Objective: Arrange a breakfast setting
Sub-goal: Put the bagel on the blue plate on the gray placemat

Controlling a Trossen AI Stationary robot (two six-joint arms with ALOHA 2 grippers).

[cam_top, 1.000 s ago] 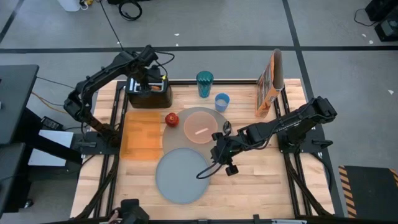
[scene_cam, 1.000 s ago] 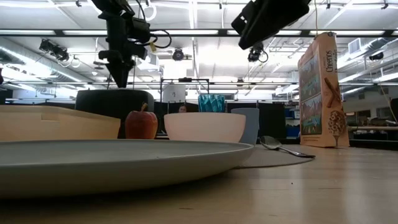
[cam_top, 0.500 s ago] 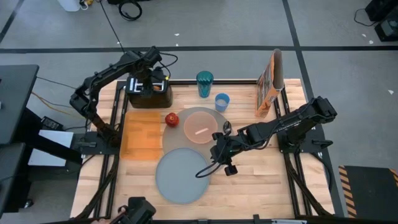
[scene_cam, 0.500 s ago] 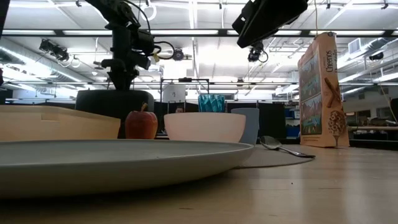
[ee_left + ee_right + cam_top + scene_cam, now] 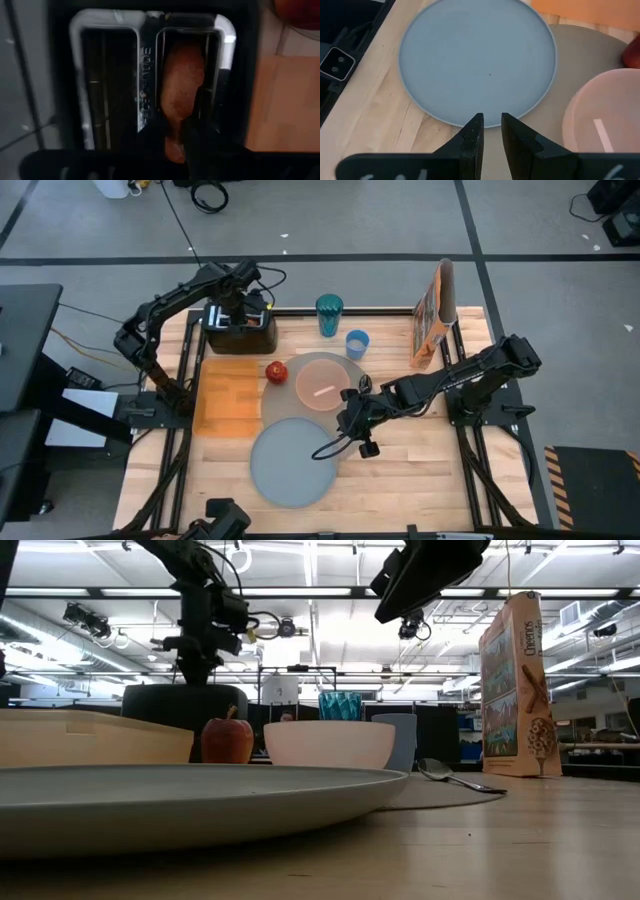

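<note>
The pink bowl (image 5: 322, 389), apple (image 5: 277, 371) and spoon (image 5: 363, 385) sit on the mat (image 5: 340, 363). The bagel (image 5: 181, 95) remains in the toaster (image 5: 240, 330) at eleven o'clock, left gripper (image 5: 184, 127) clamped on it. Right gripper (image 5: 491, 131) – nearly closed, empty – hovers beside the still-bare plate (image 5: 290, 462).

- Black toaster (image 5: 240, 330) at the table's far left corner; two slots on top, chrome trim around them.
- Orange tray on the wood just in front of the toaster.
- Teal ribbed glass (image 5: 329, 314) upright near the far edge, mid-table.
</note>
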